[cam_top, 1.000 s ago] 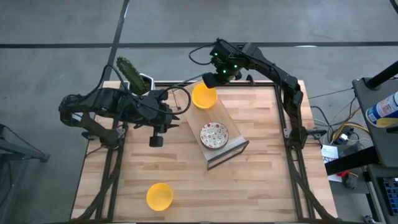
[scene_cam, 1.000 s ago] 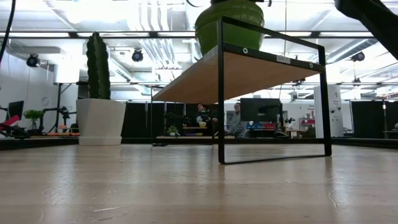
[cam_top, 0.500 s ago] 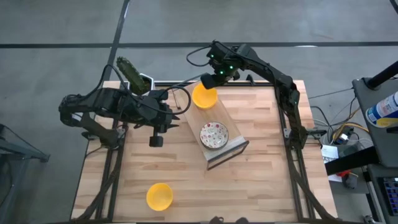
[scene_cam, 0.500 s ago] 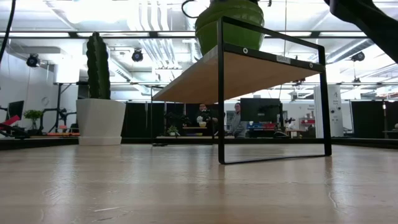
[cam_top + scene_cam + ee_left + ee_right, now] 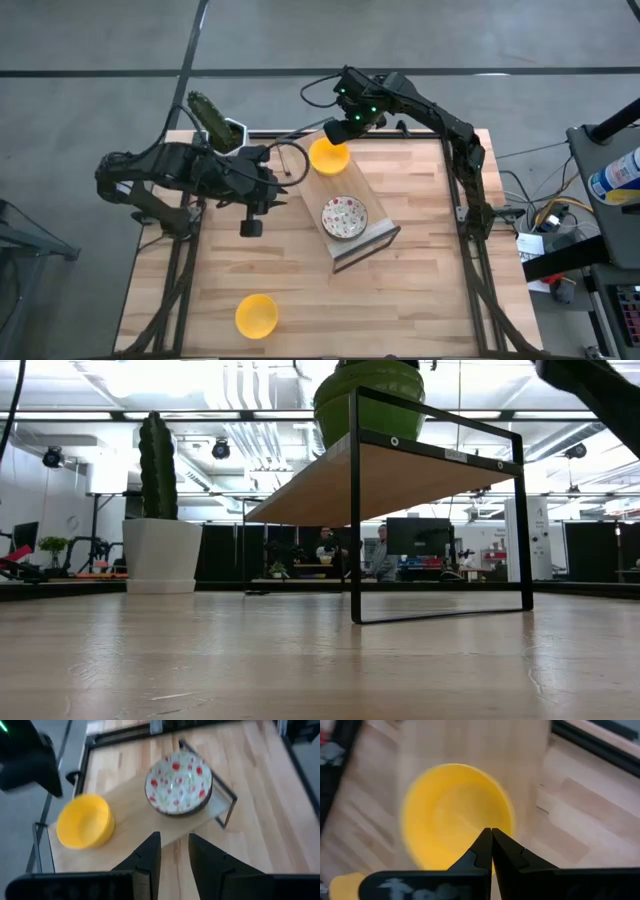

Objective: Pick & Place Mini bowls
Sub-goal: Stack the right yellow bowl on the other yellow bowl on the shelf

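A yellow mini bowl [image 5: 328,156] sits on the far end of a small wooden riser with a black frame [image 5: 366,243], and a white red-speckled bowl [image 5: 344,217] sits on its near end. Both also show in the left wrist view, yellow bowl [image 5: 85,821] and speckled bowl [image 5: 179,782]. My right gripper [image 5: 338,129] is shut and hovers just above the yellow bowl [image 5: 455,815]; no touch shows. My left gripper [image 5: 174,845] is open, left of the riser, pointing at it. Another yellow bowl [image 5: 256,315] lies on the table near its front edge.
A cactus in a white pot [image 5: 214,121] stands at the table's far left corner, behind my left arm. In the low view the riser [image 5: 440,470] stands mid-table with the bowl [image 5: 368,395] on top. Bare wood lies to the right and near side.
My right gripper has shifted slightly toward the table's left above the yellow bowl, staying shut. The bowls have kept still.
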Robot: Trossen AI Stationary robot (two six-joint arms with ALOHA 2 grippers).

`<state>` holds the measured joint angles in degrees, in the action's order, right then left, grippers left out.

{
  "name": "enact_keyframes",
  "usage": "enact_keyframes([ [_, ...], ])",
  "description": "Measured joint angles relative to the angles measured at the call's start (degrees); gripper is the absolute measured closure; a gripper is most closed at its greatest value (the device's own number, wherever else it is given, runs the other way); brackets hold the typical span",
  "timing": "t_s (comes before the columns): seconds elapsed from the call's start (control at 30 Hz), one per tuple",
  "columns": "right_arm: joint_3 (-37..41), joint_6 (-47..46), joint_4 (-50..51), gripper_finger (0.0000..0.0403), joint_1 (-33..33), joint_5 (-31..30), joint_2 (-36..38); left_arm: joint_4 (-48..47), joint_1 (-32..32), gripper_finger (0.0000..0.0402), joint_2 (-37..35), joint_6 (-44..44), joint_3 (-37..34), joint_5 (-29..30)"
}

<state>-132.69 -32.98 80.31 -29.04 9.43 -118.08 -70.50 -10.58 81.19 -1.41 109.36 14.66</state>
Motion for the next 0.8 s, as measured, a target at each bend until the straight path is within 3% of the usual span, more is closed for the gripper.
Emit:
enact_keyframes([
  [0.4,-1.0,1.1,-0.6,0.0394,7.8,-0.4,10.3,-5.3,-1.2,0.0307,-0.7,11.4,-11.2,-1.1],
  [0.6,-1.0,2.1,-0.9,0.0394,12.8,-1.9,16.4,-5.4,-1.3,0.0307,-1.8,19.5,-21.6,-15.8],
  [0.8,-1.0,3.1,-0.9,0.0394,17.5,-3.6,22.1,1.0,-3.2,0.0307,-2.2,31.1,-35.2,-23.5],
])
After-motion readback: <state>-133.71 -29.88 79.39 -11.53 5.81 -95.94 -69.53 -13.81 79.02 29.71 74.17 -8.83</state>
